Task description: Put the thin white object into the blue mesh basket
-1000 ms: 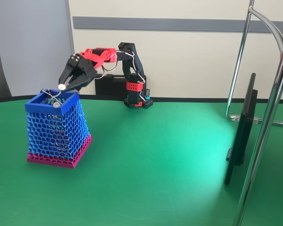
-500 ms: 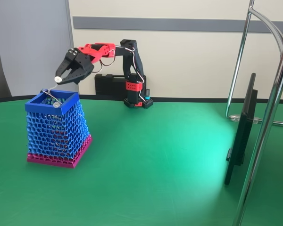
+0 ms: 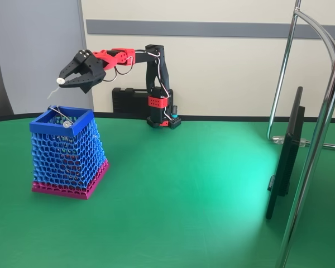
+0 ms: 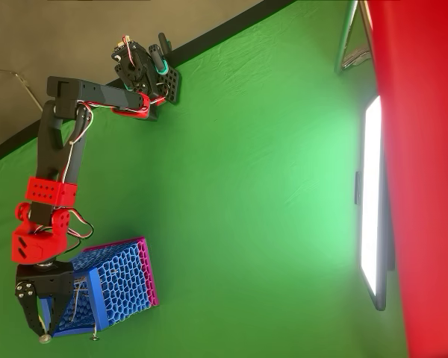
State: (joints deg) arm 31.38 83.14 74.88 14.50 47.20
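The blue mesh basket (image 3: 73,157) stands at the left of the green table; in the overhead view the basket (image 4: 124,279) is at the lower left. My red and black gripper (image 3: 62,80) hangs a short way above the basket's left rim. Its fingertips are shut on the thin white object (image 3: 60,82), whose small round knob shows at the tips while the slim stick slants down to the left. Seen from overhead, the gripper (image 4: 44,331) reaches over the basket's opening with the knob of the thin white object (image 4: 43,339) at its tip.
A grey wire with a round disc end (image 3: 64,119) lies across the top of the basket's opening, the disc sticking out over the rim. A black case (image 3: 128,100) sits behind the arm's base. A black monitor (image 3: 285,156) and chrome stand poles (image 3: 318,139) occupy the right side.
The gripper has risen and swung to the left above the basket, carrying the white knob with it. The basket and the grey wire have not moved.
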